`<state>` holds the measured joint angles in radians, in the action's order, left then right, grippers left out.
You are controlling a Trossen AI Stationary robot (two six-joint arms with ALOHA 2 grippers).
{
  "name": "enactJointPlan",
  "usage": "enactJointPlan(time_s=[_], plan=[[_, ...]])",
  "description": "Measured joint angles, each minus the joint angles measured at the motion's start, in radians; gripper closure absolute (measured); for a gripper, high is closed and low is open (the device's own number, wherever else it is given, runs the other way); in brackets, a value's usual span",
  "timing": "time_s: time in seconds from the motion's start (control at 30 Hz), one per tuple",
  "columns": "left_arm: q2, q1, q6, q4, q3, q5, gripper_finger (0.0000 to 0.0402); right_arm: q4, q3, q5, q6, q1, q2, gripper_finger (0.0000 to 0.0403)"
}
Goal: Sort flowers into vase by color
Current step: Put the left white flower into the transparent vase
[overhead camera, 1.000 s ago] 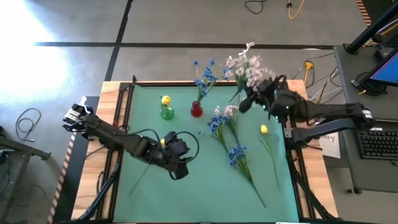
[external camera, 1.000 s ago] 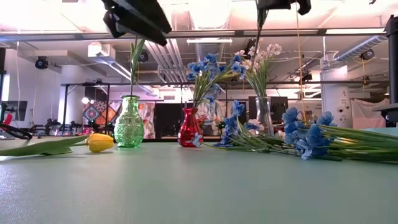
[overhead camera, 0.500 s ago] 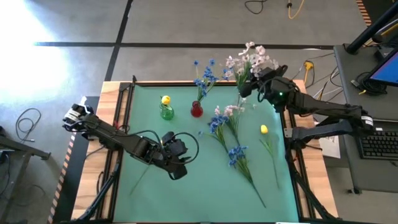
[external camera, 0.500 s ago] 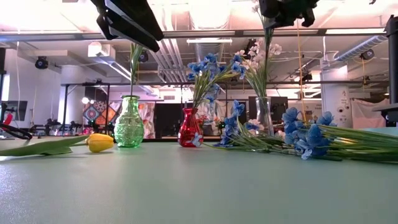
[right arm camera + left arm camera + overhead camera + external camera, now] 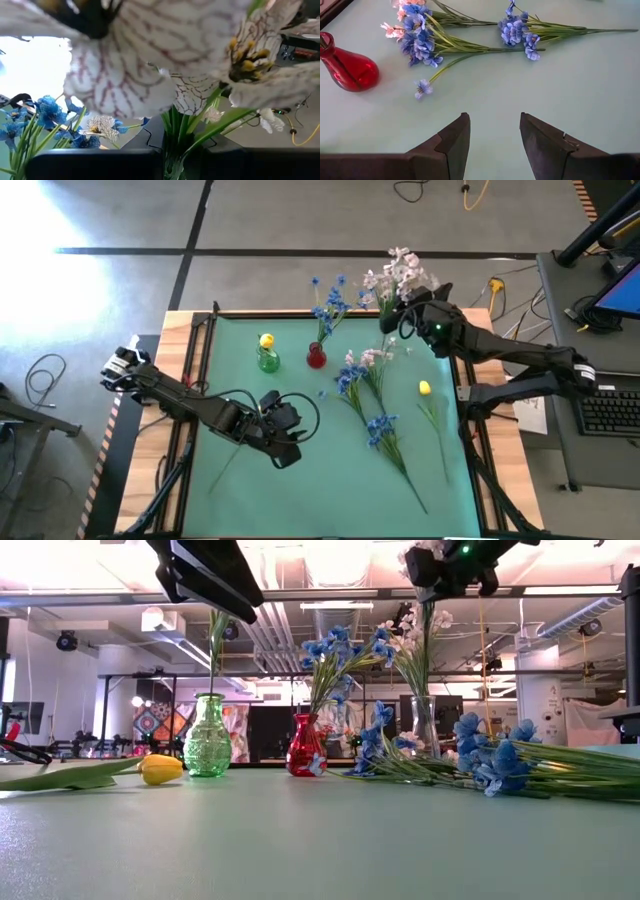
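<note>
A green vase (image 5: 267, 361) holds one yellow flower, and a red vase (image 5: 316, 358) holds blue flowers. A clear vase (image 5: 425, 728) at the far right holds pink-white blossoms. High over it, my right gripper (image 5: 405, 317) is shut on a pink-white spray (image 5: 401, 268). Blue flowers (image 5: 378, 426) and a yellow flower (image 5: 424, 388) lie flat on the mat. Another yellow flower (image 5: 160, 768) lies near my left gripper (image 5: 285, 442), which hovers open over the mat with nothing between its fingers (image 5: 455, 140). My right gripper pinches the spray's green stems (image 5: 172, 145) just below the blossoms, between its two fingers. The fingers lie level and across the stems. The spray stands upright, blossoms above the fingers, and its stem (image 5: 429, 625) hangs toward the clear vase; whether its end is inside I cannot tell.
The green mat (image 5: 300, 490) is bare toward the near edge. Long stems (image 5: 410, 475) of the lying flowers stretch toward the near right corner. A blue blossom (image 5: 423, 87) lies beside the red vase. Black rails run along the table's left and right sides.
My right gripper has swung with the pink-white spray toward the table's far edge, turning as it went, and now stands over the clear vase. The spray has stayed upright in its hold.
</note>
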<state>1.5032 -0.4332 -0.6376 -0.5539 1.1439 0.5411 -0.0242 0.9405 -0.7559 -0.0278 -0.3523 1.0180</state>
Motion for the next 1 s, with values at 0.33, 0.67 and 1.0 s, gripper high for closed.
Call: enactJointPlan(time_s=[0.33,0.67,1.0], plan=[[0.0,0.0,0.0,-0.004,0.0,0.001,0.0242,0.001,0.0,-0.003,-0.006,0.0,0.048,0.0374],[0.0,0.0,0.0,-0.013,0.0,0.001,0.0242,-0.001,0.0,-0.003,-0.025,0.0,0.073,0.0374],[0.0,0.0,0.0,-0.016,0.0,0.002,0.0242,-0.033,-0.001,0.0,-0.025,0.0,0.072,0.0329]])
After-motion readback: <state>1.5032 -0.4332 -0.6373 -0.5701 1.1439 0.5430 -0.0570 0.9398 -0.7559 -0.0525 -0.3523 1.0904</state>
